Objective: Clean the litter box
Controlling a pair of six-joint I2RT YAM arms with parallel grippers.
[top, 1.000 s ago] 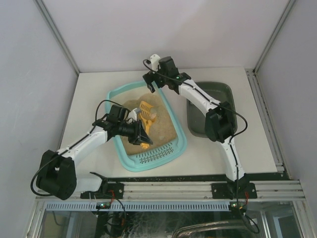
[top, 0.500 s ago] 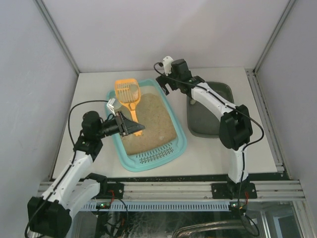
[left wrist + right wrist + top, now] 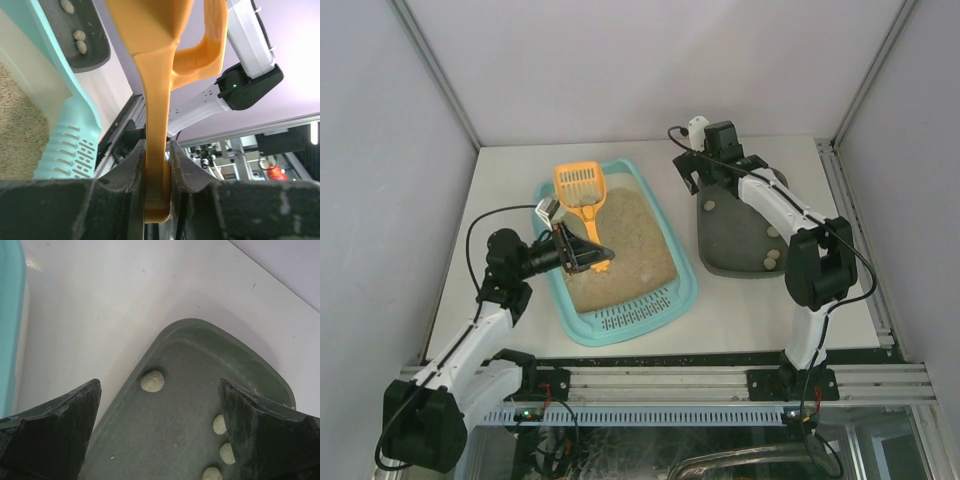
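The turquoise litter box lies mid-table with tan sand and its slotted grate at the near end; its rim and grate show in the left wrist view. My left gripper is shut on the handle of an orange slotted scoop, whose head rests over the box's far left corner; the handle shows clamped between the pads. My right gripper is open and empty above the far left end of the dark grey tray, with pale pellets lying in it.
The grey tray stands right of the litter box and holds several pale pellets. Walls close the table at the back and sides. The aluminium rail with both arm bases runs along the near edge.
The left arm rose, lifting the scoop higher over the litter box. The right gripper moved right, from the box's far rim to the grey tray.
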